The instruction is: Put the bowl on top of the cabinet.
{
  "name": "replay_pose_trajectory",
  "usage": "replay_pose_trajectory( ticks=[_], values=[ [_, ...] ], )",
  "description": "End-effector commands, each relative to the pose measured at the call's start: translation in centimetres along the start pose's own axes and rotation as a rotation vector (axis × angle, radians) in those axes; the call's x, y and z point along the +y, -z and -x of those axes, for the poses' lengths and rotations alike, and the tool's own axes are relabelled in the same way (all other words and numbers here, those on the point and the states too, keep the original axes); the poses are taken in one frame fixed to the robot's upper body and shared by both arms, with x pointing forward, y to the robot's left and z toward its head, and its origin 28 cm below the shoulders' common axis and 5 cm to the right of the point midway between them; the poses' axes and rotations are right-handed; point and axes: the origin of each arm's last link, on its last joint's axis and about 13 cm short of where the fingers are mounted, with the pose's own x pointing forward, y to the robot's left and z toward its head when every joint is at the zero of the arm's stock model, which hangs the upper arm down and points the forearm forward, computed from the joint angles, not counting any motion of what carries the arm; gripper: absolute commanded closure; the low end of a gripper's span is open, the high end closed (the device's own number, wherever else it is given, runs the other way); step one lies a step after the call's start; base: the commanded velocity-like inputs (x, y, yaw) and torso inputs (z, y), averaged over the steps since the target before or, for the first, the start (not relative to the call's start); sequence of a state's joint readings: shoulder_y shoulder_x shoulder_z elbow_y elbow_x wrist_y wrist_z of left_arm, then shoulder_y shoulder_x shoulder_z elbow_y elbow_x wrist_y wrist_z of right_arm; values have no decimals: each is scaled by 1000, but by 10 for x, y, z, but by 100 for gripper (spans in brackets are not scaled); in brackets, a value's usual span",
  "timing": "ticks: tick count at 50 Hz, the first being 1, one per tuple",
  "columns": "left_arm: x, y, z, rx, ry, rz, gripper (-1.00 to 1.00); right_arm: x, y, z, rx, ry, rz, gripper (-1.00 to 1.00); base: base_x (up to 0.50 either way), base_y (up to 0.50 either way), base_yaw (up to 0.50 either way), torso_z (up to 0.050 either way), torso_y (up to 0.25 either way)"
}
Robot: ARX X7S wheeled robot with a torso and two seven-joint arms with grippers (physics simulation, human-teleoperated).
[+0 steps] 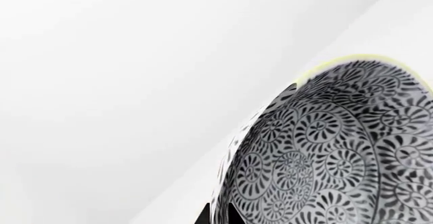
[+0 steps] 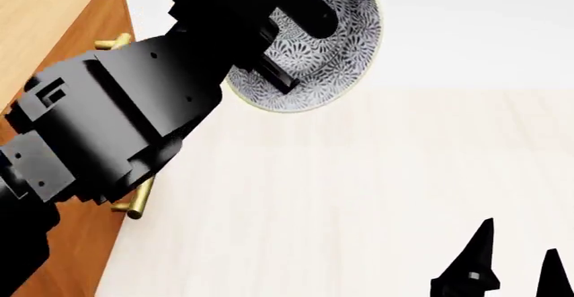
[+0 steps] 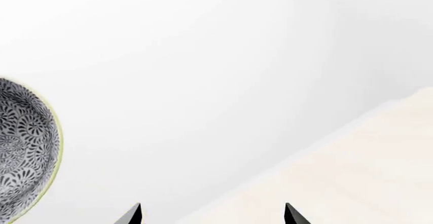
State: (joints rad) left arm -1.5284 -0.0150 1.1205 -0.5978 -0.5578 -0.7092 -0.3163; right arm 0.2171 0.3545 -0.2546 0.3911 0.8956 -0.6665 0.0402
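Observation:
The bowl [image 2: 337,48], white with dense dark grey floral pattern, hangs in the air tilted on its side, held by my left gripper [image 2: 282,75], whose jaws pinch its rim. In the left wrist view the bowl [image 1: 331,148] fills the lower right, its rim between the two dark fingertips [image 1: 203,216]. The bowl [image 3: 24,148] also shows at the left edge of the right wrist view. The orange-brown cabinet [image 2: 54,21] stands at the head view's left, its lighter top just left of the raised arm. My right gripper [image 2: 515,263] is low at the right, open and empty.
Brass bar handles [image 2: 134,203] stick out from the cabinet's front below my left arm. Pale wood floor [image 2: 359,196] spreads to the right, meeting a white wall [image 2: 475,28] behind the bowl.

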Motion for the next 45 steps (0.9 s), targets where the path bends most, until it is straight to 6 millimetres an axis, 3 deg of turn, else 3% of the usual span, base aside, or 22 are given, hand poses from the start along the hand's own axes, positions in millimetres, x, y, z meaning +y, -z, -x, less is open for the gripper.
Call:
replay_pose_trajectory(
  ticks=[1, 13, 22, 45],
  values=[
    [42, -21, -14, -23, -89, 29, 100, -1, -2, 0, -17, 15, 20, -100, 0, 0, 0, 0, 0],
    [66, -35, -12, -13, -63, 93, 100, -2, 0, -3, -12, 25, 34, -100, 0, 0, 0, 0, 0],
    [82, -33, -12, 22, -66, 171, 100, -3, 1, -5, -11, 30, 38, -100, 0, 0, 0, 0, 1],
    [110, -40, -10, 67, -243, 547, 100, -3, 3, -4, -6, 31, 44, -100, 0, 0, 0, 0, 0]
  ],
)
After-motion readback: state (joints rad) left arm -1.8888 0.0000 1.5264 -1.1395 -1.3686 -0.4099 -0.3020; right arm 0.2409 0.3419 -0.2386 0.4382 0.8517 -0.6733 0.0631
